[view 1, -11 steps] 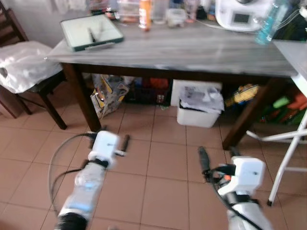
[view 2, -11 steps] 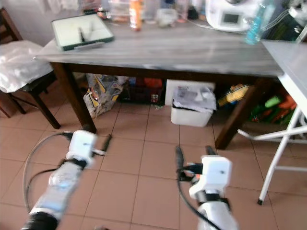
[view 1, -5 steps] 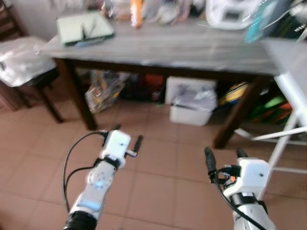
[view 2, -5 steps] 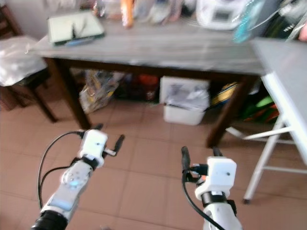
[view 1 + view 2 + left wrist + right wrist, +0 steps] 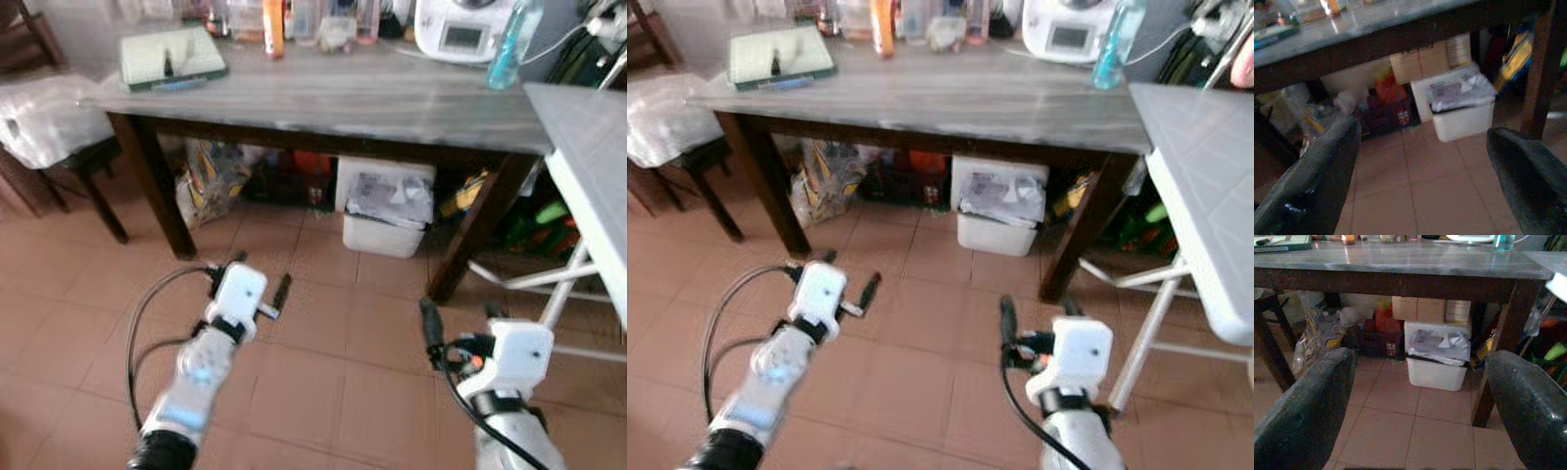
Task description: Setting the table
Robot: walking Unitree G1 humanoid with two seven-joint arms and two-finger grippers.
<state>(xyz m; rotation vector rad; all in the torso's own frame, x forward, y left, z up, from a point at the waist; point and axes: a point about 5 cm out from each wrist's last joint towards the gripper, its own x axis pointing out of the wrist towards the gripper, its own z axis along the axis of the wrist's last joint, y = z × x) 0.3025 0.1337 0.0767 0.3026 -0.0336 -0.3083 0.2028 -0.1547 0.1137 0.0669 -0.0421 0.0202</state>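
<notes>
I hold left hand (image 5: 258, 283) and right hand (image 5: 458, 318) spread, empty, at about table height, facing the bench (image 5: 372, 98); green tray (image 5: 171, 57) out of reach.

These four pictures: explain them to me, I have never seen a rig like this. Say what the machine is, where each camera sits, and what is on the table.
This is a walking humanoid robot with two white arms. The two wide pictures come from cameras in its head, looking down over a tiled floor at a grey-topped table. The left gripper and right gripper hang in front of it, both open and holding nothing. The two low pictures come from wrist cameras, each looking between its own two black fingers. On the table stand a green tray, an orange bottle, a blue bottle and a white appliance. A white bin sits underneath.
</notes>
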